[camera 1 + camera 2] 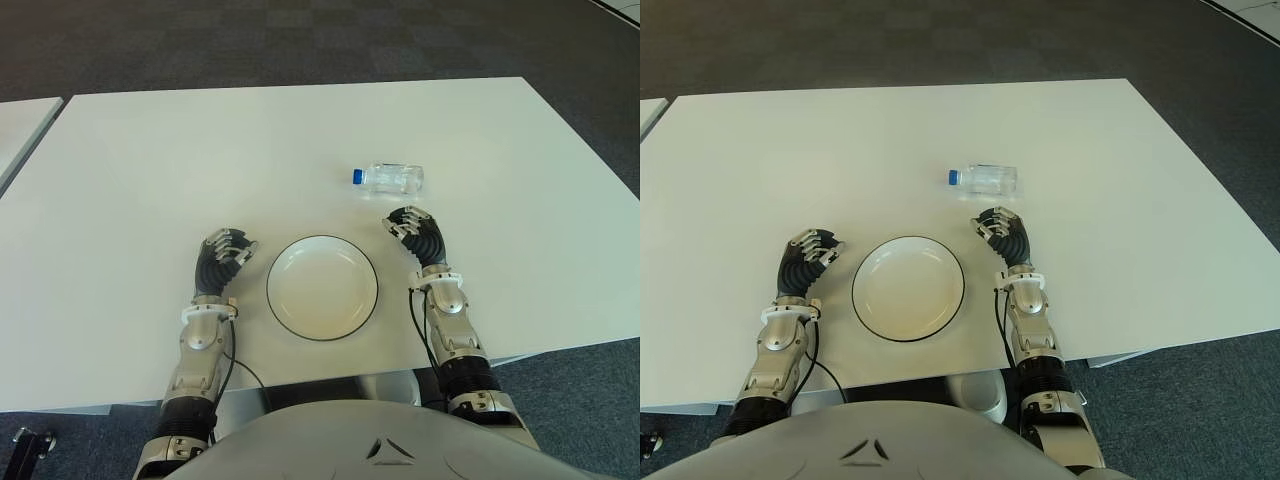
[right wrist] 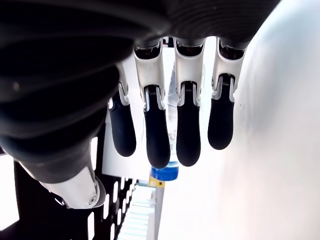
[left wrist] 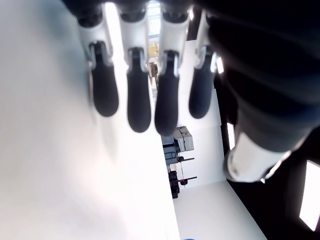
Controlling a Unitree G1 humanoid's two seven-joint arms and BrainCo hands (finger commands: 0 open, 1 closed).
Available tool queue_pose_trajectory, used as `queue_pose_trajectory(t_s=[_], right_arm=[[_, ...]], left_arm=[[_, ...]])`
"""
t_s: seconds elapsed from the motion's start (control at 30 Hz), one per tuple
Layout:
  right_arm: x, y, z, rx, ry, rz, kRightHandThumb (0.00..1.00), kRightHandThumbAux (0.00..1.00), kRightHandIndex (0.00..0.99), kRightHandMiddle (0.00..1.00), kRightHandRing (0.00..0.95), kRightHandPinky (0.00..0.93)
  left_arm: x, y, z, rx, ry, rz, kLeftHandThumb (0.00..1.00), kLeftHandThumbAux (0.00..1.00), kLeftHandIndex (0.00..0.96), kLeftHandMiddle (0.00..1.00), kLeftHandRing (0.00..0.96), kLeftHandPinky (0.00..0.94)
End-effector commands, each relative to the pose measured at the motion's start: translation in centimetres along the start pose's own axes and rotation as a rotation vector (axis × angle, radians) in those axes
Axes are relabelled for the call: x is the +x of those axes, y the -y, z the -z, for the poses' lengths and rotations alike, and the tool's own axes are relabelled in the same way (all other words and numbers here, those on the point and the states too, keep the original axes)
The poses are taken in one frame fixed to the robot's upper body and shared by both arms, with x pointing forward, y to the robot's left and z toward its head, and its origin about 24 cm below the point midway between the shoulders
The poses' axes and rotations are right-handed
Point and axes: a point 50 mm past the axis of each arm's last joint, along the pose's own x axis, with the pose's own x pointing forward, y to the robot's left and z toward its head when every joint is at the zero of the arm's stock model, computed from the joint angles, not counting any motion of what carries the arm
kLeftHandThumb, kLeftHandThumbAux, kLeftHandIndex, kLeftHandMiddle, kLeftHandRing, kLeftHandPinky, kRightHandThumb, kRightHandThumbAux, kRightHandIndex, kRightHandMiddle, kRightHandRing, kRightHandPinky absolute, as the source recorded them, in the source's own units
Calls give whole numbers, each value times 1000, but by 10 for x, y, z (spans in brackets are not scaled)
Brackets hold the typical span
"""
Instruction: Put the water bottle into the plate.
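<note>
A clear water bottle (image 1: 392,178) with a blue cap lies on its side on the white table (image 1: 300,140), cap toward the left. A white plate (image 1: 322,287) with a dark rim sits nearer the front edge, with nothing in it. My right hand (image 1: 413,228) shows just right of the plate and a little short of the bottle, fingers relaxed and holding nothing. In the right wrist view the bottle's blue cap (image 2: 165,172) shows beyond the fingertips (image 2: 188,140). My left hand (image 1: 226,250) shows left of the plate, fingers loosely bent and holding nothing.
Dark carpet lies beyond the table's far edge. Another white table (image 1: 20,125) stands at the far left. Bare table top extends around the plate and bottle.
</note>
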Motion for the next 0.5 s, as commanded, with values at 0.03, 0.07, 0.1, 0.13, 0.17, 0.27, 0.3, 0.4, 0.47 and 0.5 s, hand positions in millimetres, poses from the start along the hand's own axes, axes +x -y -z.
queue_pose_trajectory(t_s=[0.03, 0.07, 0.1, 0.13, 0.17, 0.27, 0.3, 0.4, 0.47, 0.5], right_arm=[[17, 7, -12, 10, 26, 25, 701, 732, 426, 492, 483, 473], [20, 7, -17, 10, 42, 33, 701, 732, 426, 493, 483, 472], [22, 8, -19, 9, 51, 38, 701, 732, 426, 494, 485, 476], [25, 9, -25, 5, 71, 47, 701, 732, 426, 495, 486, 479], [28, 9, -29, 2, 84, 54, 701, 732, 426, 497, 487, 481], [35, 11, -42, -13, 119, 66, 700, 731, 427, 500, 487, 476], [40, 12, -48, -24, 133, 68, 700, 731, 427, 500, 487, 475], [48, 14, -59, -68, 165, 65, 698, 731, 425, 496, 480, 466], [51, 15, -65, -104, 186, 57, 696, 732, 423, 487, 468, 448], [52, 15, -66, -111, 190, 56, 695, 732, 422, 485, 466, 446]], left_arm=[[-5, 0, 9, 3, -65, -13, 706, 719, 428, 493, 490, 478], [-5, 0, 9, 4, -65, -11, 706, 719, 428, 493, 490, 478], [-6, 0, 9, 5, -65, -11, 705, 720, 428, 494, 491, 479], [-6, 0, 9, 5, -62, -9, 705, 720, 428, 495, 492, 479], [-6, 0, 9, 5, -60, -8, 705, 720, 428, 496, 492, 479], [-6, 0, 9, 2, -52, -7, 705, 720, 428, 502, 495, 482], [-6, 0, 9, 0, -49, -7, 705, 720, 428, 502, 496, 482], [-6, 0, 9, -1, -47, -6, 705, 720, 428, 506, 498, 482], [-7, 1, 9, -1, -47, -5, 704, 720, 428, 507, 498, 480], [-7, 1, 9, -1, -47, -5, 704, 720, 428, 507, 498, 479]])
